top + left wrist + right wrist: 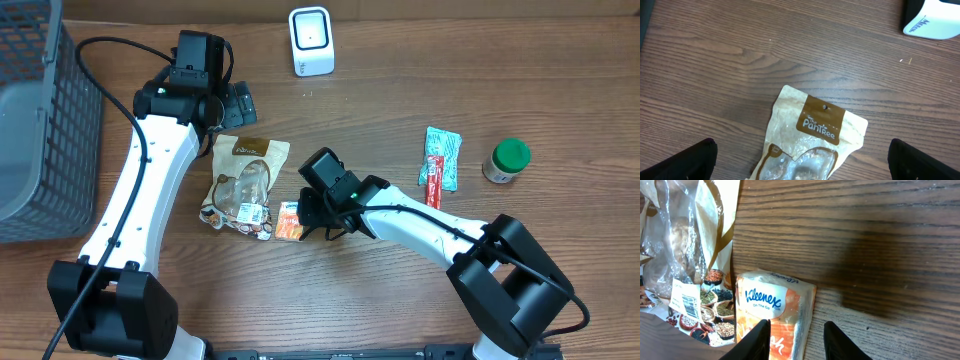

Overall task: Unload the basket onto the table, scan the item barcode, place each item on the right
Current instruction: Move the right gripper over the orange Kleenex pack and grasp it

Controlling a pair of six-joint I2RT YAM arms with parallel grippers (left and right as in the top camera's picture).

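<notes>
Item: Kleenex tissue pack [772, 311], orange and white, lying flat on the wooden table [400, 100] near its middle, just right of the bottom corner of a Pantree snack bag [243, 185] and touching or nearly touching it. Right gripper [795, 330]: poised directly over the pack, jaws part-way apart, one finger [757, 340] above the pack's face, the other beyond its right edge over bare wood; whether anything is pinched cannot be told. Snack bag: tan with a brown label and clear window, a white barcode sticker at its lower end, seed and nut pictures along the bottom. Left gripper [802, 162]: released, jaws spread wide, holding nothing, hovering above the bag's top end. Barcode scanner [311, 41]: white, upright at the far edge, well apart from the pack. Right side of table: green-and-white sachet [443, 157], red stick sachet [434, 181] beside it, jar with green lid [507, 160]. Left edge: grey mesh basket [40, 130]
</notes>
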